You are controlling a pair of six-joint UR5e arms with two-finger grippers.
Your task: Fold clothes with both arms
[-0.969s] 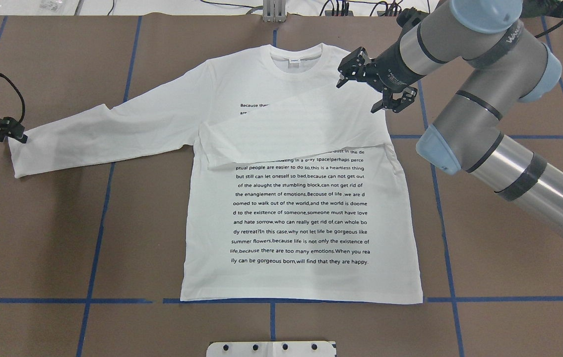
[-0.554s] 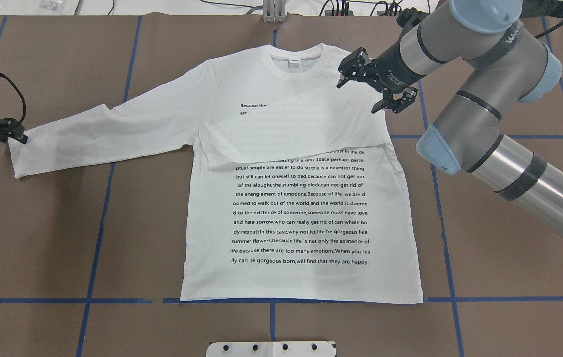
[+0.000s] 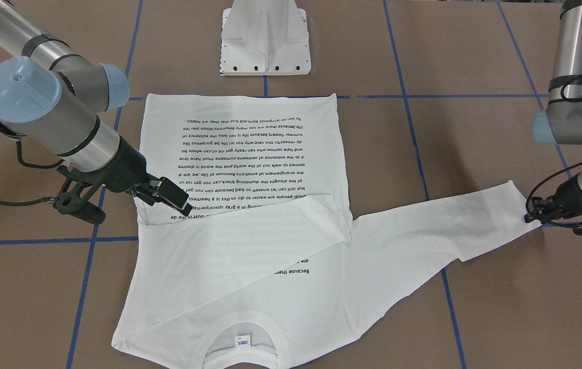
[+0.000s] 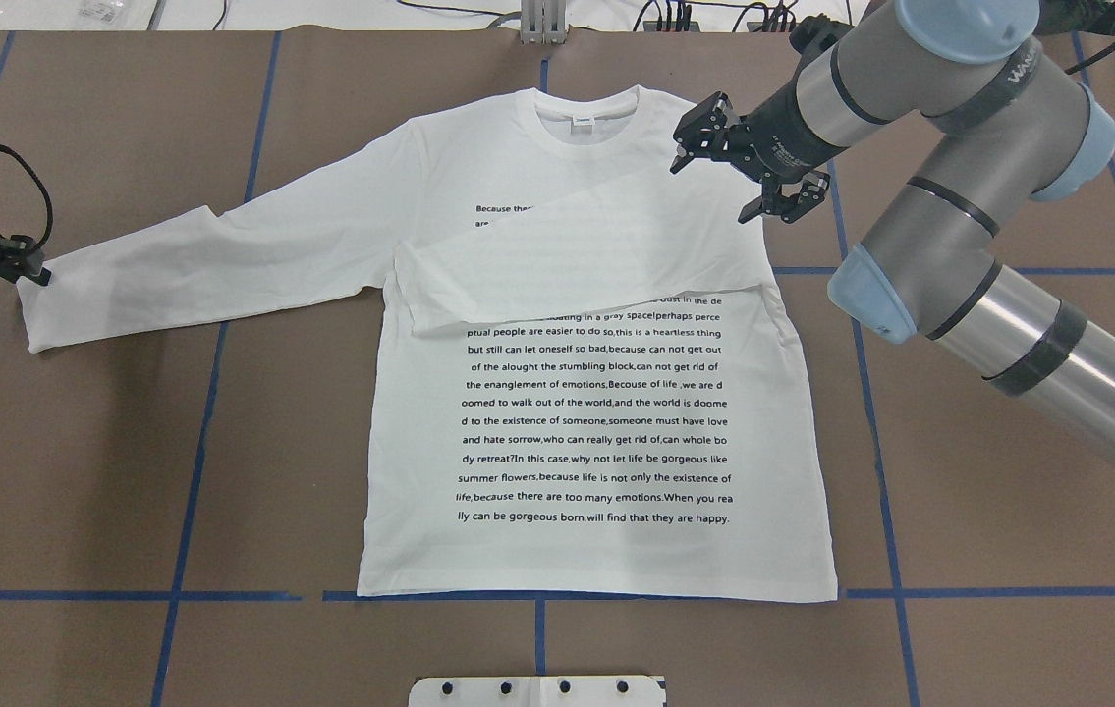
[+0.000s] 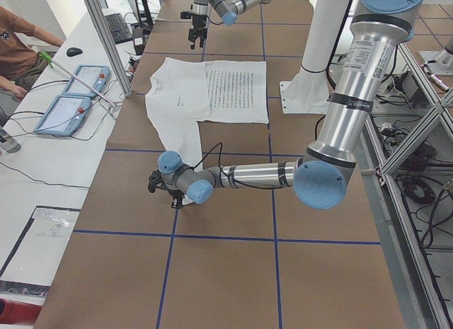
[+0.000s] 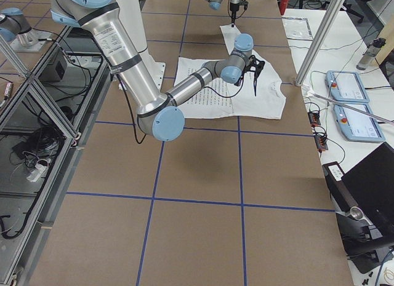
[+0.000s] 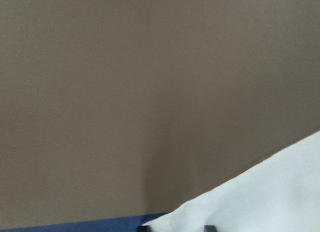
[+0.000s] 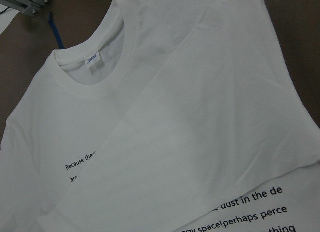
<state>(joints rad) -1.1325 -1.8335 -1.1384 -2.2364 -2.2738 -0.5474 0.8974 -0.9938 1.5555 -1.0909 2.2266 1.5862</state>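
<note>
The white T-shirt (image 4: pixel 596 432) lies flat, print up, collar (image 4: pixel 585 123) at the far side. One sleeve (image 4: pixel 577 265) is folded across the chest. The other sleeve (image 4: pixel 213 255) stretches out to the left. My left gripper (image 4: pixel 34 275) is at that sleeve's cuff corner. In the left wrist view the fingertips (image 7: pixel 210 227) stand slightly apart with the cuff (image 7: pixel 270 192) between them. My right gripper (image 4: pixel 711 190) is open and empty, hovering over the shirt's shoulder beside the folded sleeve. In the front-facing view it (image 3: pixel 142 214) hangs above the shirt's edge.
The white pedestal base (image 3: pixel 265 41) stands at the near table edge, behind the shirt's hem. Blue tape lines (image 4: pixel 194 462) cross the brown table. An operator's bench with two tablets (image 5: pixel 74 95) runs along the far side.
My right gripper has stayed in place by the folded sleeve, still open. My left gripper has barely shifted at the cuff. The shirt has not moved.
</note>
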